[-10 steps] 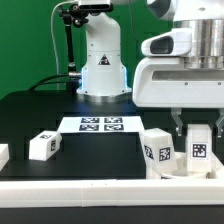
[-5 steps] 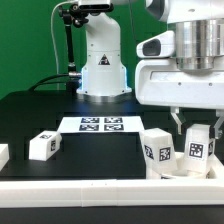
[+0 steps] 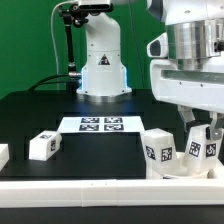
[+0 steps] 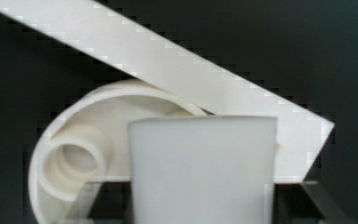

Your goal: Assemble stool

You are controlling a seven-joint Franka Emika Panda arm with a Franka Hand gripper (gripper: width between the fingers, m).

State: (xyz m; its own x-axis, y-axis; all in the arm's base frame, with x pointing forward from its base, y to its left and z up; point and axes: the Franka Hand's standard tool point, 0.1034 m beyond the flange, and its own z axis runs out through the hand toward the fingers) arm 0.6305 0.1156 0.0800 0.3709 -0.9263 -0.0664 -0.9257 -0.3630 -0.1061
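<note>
My gripper (image 3: 201,130) is at the exterior view's right, shut on an upright white stool leg (image 3: 197,150) that carries a square tag. In the wrist view this leg (image 4: 201,165) fills the space between the dark fingers (image 4: 108,200). The round seat (image 4: 87,140) lies beneath and beside it. A second leg (image 3: 158,148) stands upright just to the exterior view's left of the held one. A third leg (image 3: 42,145) lies loose on the black table further left. A fourth white part (image 3: 2,155) is cut off by the left border.
The marker board (image 3: 100,124) lies flat mid-table before the robot's white base (image 3: 103,70). A long white rim bar (image 3: 90,190) runs along the front edge, and another rim bar (image 4: 185,65) crosses the wrist view diagonally behind the seat.
The hand has turned about its upright axis with the leg held. The second leg has shifted slightly towards the exterior view's right; the parts further left have stayed put.
</note>
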